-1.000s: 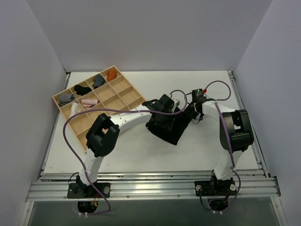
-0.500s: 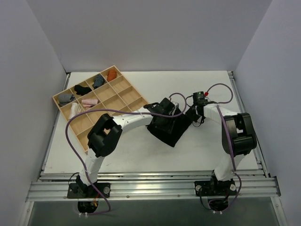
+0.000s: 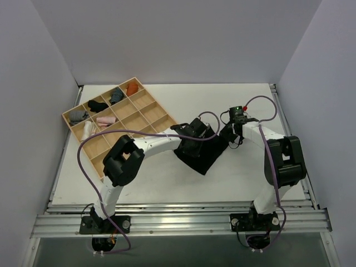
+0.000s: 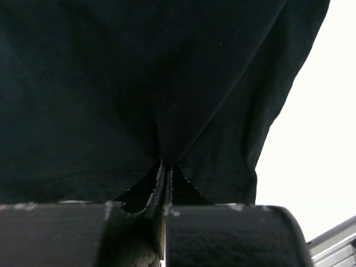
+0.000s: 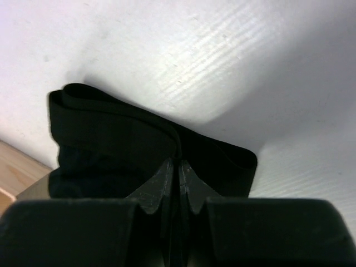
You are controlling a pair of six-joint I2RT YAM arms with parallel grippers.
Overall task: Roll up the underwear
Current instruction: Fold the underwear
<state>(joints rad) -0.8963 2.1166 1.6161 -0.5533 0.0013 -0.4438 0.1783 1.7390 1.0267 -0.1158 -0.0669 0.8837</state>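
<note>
Left jaws: clenched, tips pressed together on a pinch of the plain black soft-fabric underwear [image 4: 139,83]. Creases fan out from the tips into the cloth ahead, which fills nearly the whole left wrist view.

Right jaws: also clenched, grasping a folded, banded edge of the same garment. The doubled layer runs across just beyond the tips.

White tabletop [image 5: 233,61] is bare past the garment's edge ahead of the right jaws, and bare to the right of the left jaws.

From above, the underwear lies mid-tabletop as a dark, roughly diamond-shaped patch between the two sets of jaws. The left jaws sit on its upper-left part, the right jaws at its upper-right corner. The white left arm [image 3: 150,143] reaches in from the left with a purple cable [image 3: 83,161] looped along it. The white right arm [image 3: 283,158] bends in from the right.

Well left of the left jaws, beyond the arm, is a light wooden compartment tray [image 3: 146,103], set at an angle. Its far cells hold small rolled bundles: orange [image 3: 132,88], blue-grey [image 3: 116,95], black [image 3: 97,105], pink [image 3: 105,120], grey [image 3: 78,115], white [image 3: 87,130].
</note>
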